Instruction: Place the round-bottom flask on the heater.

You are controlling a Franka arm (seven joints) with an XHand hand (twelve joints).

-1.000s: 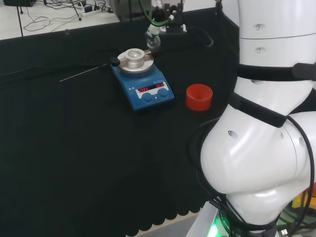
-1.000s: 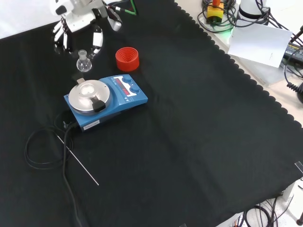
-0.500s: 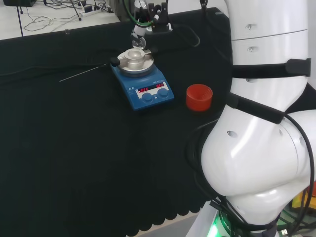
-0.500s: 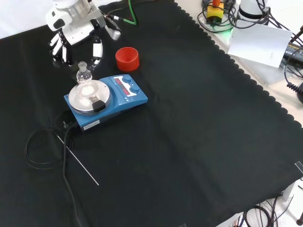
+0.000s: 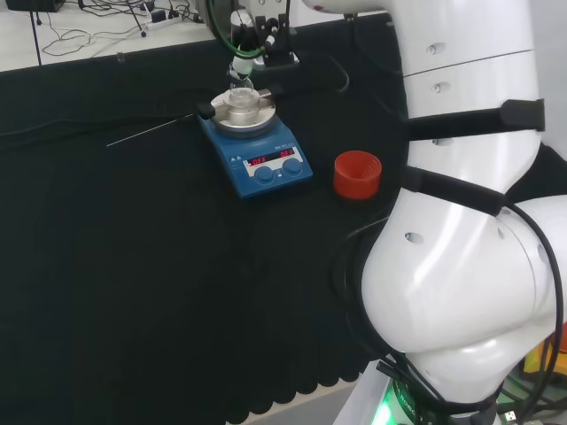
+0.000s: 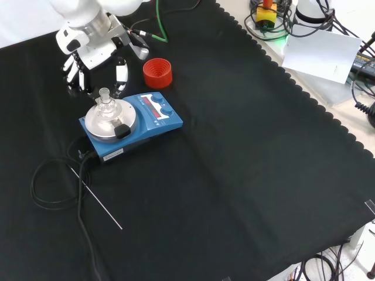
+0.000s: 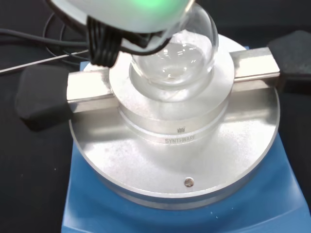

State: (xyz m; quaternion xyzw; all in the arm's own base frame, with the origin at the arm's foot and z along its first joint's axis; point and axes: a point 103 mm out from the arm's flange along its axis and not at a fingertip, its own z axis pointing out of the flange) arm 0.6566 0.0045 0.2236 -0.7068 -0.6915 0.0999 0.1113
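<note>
Overhead, black cloth [image 6: 234,146] under blue heater [image 6: 130,124].

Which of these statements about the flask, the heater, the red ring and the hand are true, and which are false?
1. The round-bottom flask is over the metal block of the heater. True.
2. The red ribbed ring carries the flask. False: the ring stands empty on the cloth beside the heater.
3. The hand is above the flask, with fingers reaching down around its neck. True.
4. In the front view, the thin metal rod lies across the heater's top. False: it lies on the cloth, nearer the camera than the heater.
5. The flask is full of dark liquid. False: in the wrist view its bulb looks clear.
</note>
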